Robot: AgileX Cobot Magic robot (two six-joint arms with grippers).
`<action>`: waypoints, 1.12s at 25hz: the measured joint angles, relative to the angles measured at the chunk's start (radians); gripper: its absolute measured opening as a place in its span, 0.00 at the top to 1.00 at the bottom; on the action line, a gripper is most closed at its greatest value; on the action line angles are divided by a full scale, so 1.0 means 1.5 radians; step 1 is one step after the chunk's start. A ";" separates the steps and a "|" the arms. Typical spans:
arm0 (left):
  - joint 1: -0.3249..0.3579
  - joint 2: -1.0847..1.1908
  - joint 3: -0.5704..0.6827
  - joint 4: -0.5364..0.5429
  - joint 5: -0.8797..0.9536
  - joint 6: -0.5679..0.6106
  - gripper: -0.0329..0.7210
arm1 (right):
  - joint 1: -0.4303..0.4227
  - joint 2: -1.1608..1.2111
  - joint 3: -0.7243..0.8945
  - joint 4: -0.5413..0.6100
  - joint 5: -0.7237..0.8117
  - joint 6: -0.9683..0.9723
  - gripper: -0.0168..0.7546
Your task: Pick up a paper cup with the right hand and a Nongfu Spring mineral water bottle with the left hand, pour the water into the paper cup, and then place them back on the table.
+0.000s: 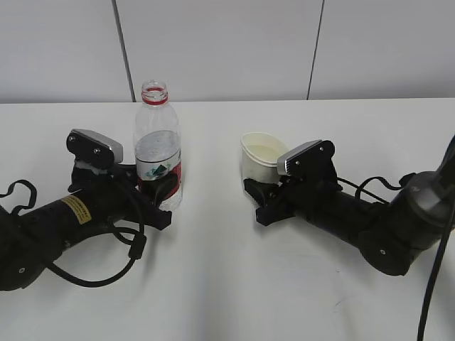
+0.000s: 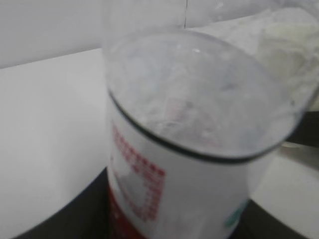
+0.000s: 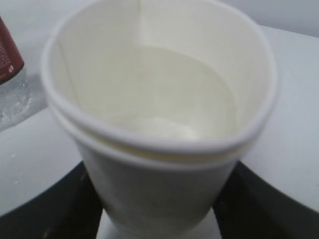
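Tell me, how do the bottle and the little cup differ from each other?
The Nongfu Spring mineral water bottle is tall, clear plastic with a red-and-white label; the paper cup is short, opaque and plain white. The bottle narrows to a small red-ringed neck, while the cup has a wide mouth, its rim squeezed oval. Shared: both stand upright on the table, uncapped or open, each between the fingers of a robot hand, the left hand and the right hand.

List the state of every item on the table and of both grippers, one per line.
Nongfu Spring mineral water bottle: upright on the table, cap off, between the left gripper's fingers.
paper cup: upright, rim squeezed oval, liquid inside, between the right gripper's fingers.
left gripper: low at the table, around the bottle's lower part.
right gripper: low at the table, closed on the cup.
table: white, bears both.
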 joint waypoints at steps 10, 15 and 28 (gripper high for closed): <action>0.000 0.000 0.000 -0.003 -0.002 0.000 0.26 | 0.000 0.001 0.020 0.002 -0.024 0.000 0.15; 0.000 0.000 0.000 -0.003 -0.002 0.000 0.20 | 0.000 0.001 0.067 0.030 -0.056 0.000 0.12; 0.000 -0.040 0.072 -0.052 -0.004 0.046 0.20 | 0.000 -0.063 0.192 0.138 -0.061 0.000 0.14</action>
